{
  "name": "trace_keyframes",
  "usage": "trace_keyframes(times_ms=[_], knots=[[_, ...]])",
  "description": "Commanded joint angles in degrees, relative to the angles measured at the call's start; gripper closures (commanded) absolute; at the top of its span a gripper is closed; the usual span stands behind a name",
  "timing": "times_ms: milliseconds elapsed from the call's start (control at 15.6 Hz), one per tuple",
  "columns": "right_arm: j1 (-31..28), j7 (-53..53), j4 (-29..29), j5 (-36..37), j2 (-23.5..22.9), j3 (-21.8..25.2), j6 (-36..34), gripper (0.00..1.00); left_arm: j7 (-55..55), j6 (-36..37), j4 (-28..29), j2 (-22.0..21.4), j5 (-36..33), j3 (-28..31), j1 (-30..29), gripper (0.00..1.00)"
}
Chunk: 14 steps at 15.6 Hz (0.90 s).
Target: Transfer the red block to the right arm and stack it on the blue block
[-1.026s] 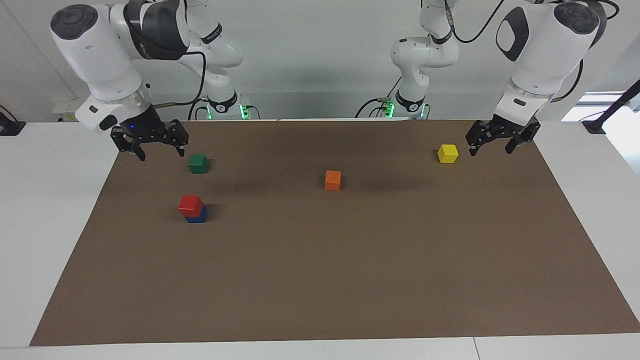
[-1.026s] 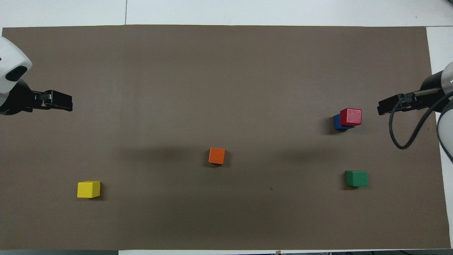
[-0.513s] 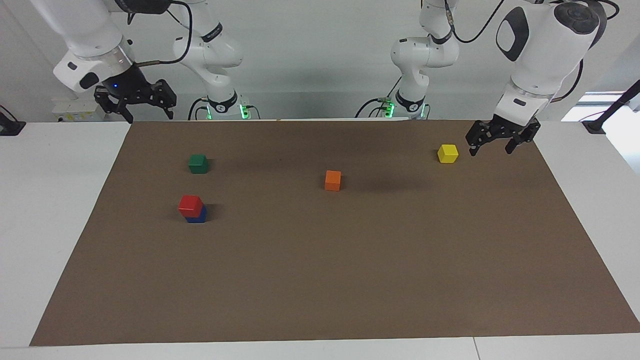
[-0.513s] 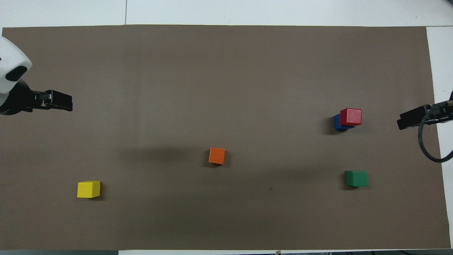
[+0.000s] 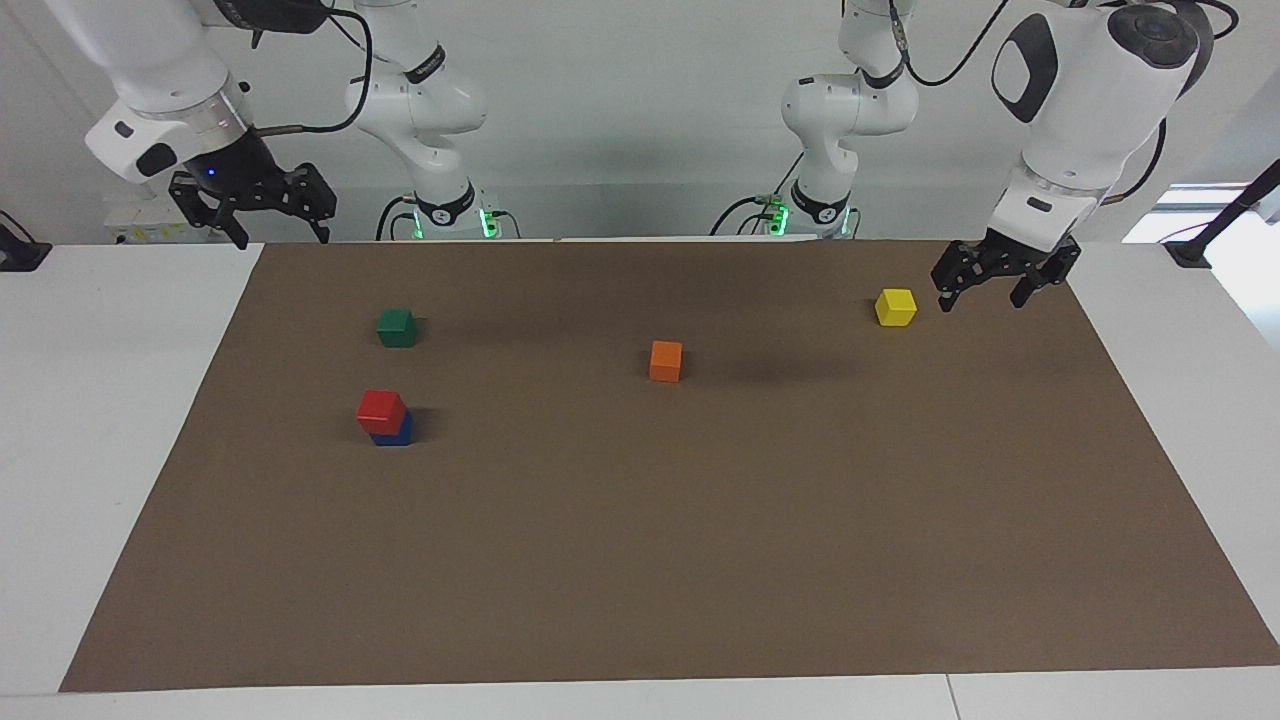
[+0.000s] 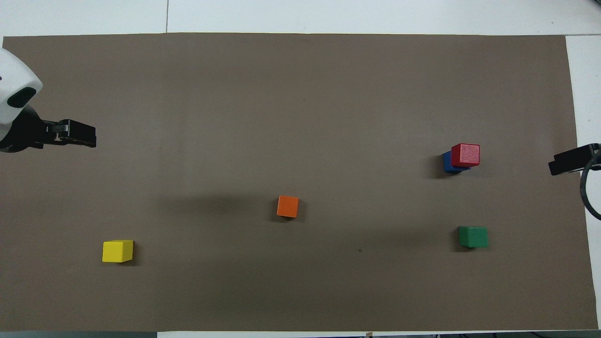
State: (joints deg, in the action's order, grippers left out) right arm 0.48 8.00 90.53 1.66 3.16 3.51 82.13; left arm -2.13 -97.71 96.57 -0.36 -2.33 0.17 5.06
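Facing view: the right gripper (image 5: 252, 212) hangs high at about ten o'clock of the frame, over the corner of the brown mat (image 5: 640, 560) at the right arm's end of the table, its jaws apart and empty. The left gripper (image 5: 1000, 278) waits high at about two o'clock, jaws likewise apart and empty, just beside the yellow block (image 5: 895, 307).

Out from the right gripper, at roughly five o'clock from it, sits the green block (image 5: 397, 327), and at six o'clock from that the red block (image 5: 381, 411) rests on the blue block (image 5: 395, 431), a little askew so that a blue corner shows. The orange block (image 5: 666, 360) lies alone near the mat's middle.

By my reading the stacking step is done and the task stands complete. Nothing further is called for beyond both arms keeping well away from the slightly offset stack, which a bump could topple.
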Motion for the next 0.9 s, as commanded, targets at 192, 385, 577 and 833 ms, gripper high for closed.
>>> trace_keyframes(times_ms=[192, 385, 577, 833], knots=[[-0.03, 1.23, 0.70, 0.01, 0.70, 0.70, 0.75, 0.00, 0.46, 0.41, 1.17, -1.14, 1.01, 0.54, 0.21, 0.00], [0.05, 1.05, 0.70, -0.08, 0.70, 0.62, 0.84, 0.00, 0.46, 0.41, 1.17, -1.14, 1.01, 0.54, 0.21, 0.00], [0.05, 1.05, 0.70, -0.16, 0.70, 0.62, 1.02, 0.00, 0.46, 0.41, 1.17, -1.22, 1.01, 0.54, 0.21, 0.00], [-0.30, 1.40, 0.70, -0.08, 0.70, 0.62, 1.11, 0.00, 0.46, 0.41, 1.17, -1.22, 1.01, 0.54, 0.21, 0.00]])
